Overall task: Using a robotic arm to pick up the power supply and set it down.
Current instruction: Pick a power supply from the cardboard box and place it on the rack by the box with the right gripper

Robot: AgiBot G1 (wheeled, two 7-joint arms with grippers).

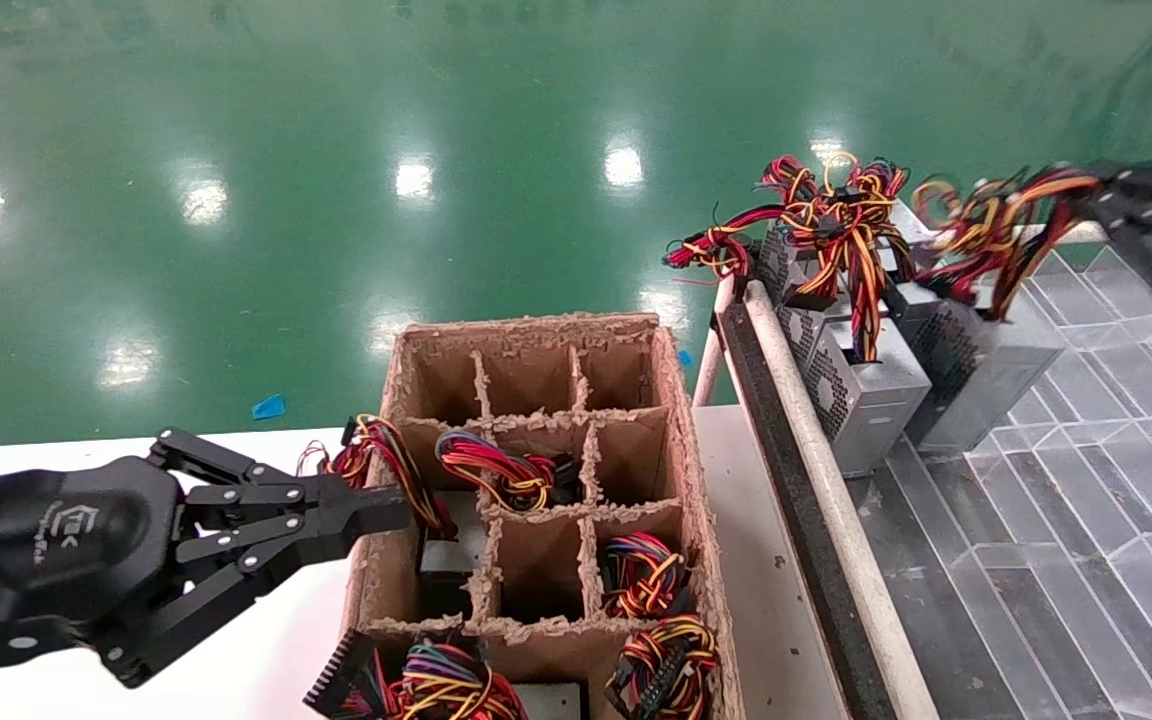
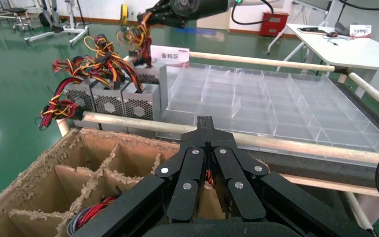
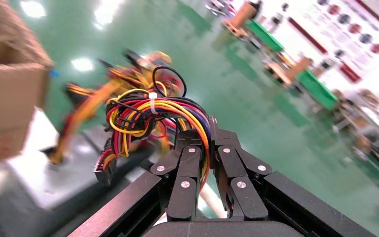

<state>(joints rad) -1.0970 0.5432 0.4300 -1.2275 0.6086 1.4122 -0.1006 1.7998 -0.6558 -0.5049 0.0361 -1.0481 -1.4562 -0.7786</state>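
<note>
My right gripper [image 1: 1121, 205] is at the far right, above the clear tray, shut on the red, yellow and orange wire bunch [image 1: 996, 225] of a grey power supply [image 1: 986, 365]. That box stands tilted on the tray beneath the wires. The right wrist view shows the wire bunch [image 3: 148, 113] clamped between my right gripper's [image 3: 205, 136] black fingers. My left gripper [image 1: 391, 505] hovers at the near left edge of the cardboard box, shut with nothing in it. Its closed tips [image 2: 207, 123] point over the box toward the rail.
A brown cardboard divider box [image 1: 681, 450] holds more wired units [image 1: 496, 470] in its cells. More grey power supplies [image 1: 861, 395] stand in a row by the rail [image 1: 816, 470]. The clear compartment tray [image 1: 1096, 440] spreads to the right. Green floor lies beyond.
</note>
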